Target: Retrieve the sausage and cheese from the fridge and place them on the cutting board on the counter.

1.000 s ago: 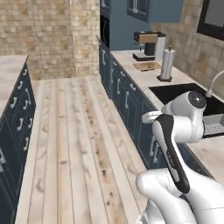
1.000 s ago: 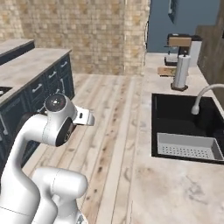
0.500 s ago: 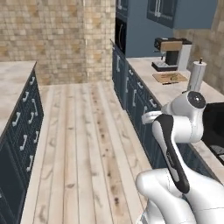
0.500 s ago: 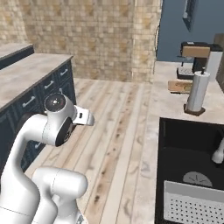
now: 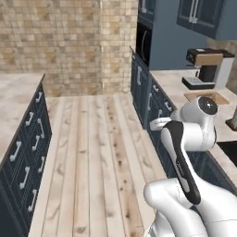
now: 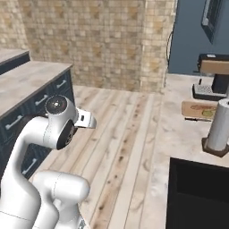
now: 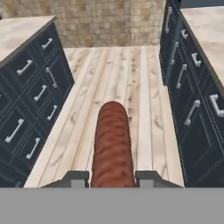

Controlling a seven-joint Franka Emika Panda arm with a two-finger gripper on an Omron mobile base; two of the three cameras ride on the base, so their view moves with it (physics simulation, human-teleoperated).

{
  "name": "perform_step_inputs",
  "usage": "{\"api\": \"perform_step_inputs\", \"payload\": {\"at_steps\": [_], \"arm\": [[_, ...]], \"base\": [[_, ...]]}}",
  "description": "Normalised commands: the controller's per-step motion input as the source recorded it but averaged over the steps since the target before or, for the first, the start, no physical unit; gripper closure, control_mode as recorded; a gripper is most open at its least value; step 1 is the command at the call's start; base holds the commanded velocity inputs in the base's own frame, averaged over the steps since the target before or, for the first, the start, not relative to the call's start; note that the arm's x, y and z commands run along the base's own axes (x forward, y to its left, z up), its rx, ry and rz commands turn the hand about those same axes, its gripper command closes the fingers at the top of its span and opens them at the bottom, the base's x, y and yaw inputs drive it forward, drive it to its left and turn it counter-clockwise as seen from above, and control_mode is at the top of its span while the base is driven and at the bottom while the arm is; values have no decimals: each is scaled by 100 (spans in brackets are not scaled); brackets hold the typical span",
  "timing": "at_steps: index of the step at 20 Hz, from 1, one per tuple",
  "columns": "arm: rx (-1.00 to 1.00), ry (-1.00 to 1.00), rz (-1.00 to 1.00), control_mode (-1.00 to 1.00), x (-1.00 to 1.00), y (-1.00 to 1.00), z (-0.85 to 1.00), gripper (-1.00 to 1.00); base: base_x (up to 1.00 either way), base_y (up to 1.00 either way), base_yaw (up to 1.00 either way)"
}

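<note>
a: what is the claw doing in the hand view?

b: the gripper (image 7: 112, 177) is clamping the sausage (image 7: 112, 148), a dark reddish-brown cylinder with a rounded far end. its two dark finger tips (image 7: 75, 178) are pressing against either side of the near end, so the jaws are closed down to the sausage's width. the sausage is pointing away from the camera, over the pale plank floor (image 7: 127, 78).

a: what is lying around it?

b: dark blue cabinets (image 7: 30, 94) with silver handles are running along both sides of the floor, and a tan brick wall (image 7: 109, 19) is closing the far end.

a: where is the destination in the base views?

b: the cutting board (image 5: 206, 97) is lying flat on the beige marbled counter (image 5: 176, 83), just in front of the coffee machine (image 5: 208, 67). in the right base view the board (image 6: 200, 110) is sitting between the coffee machine (image 6: 214, 78) and an upright paper towel roll (image 6: 219, 127); something small and greenish is showing on it, too small to identify.

a: and the arm?

b: the white arm (image 5: 187, 139) is folding over near the counter edge; a dark sink (image 6: 197, 197) is lying at the lower right.
</note>
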Motion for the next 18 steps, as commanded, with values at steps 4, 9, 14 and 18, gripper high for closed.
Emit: {"api": "perform_step_inputs", "payload": {"at_steps": [4, 9, 14, 18], "arm": [[0, 0, 0, 100, 0, 0, 0, 100], [0, 0, 0, 100, 0, 0, 0, 100], [0, 0, 0, 100, 0, 0, 0, 100], [0, 0, 0, 100, 0, 0, 0, 100]], "base": [[100, 28, 9], [100, 24, 5], [100, 36, -1], [100, 77, -36]]}}
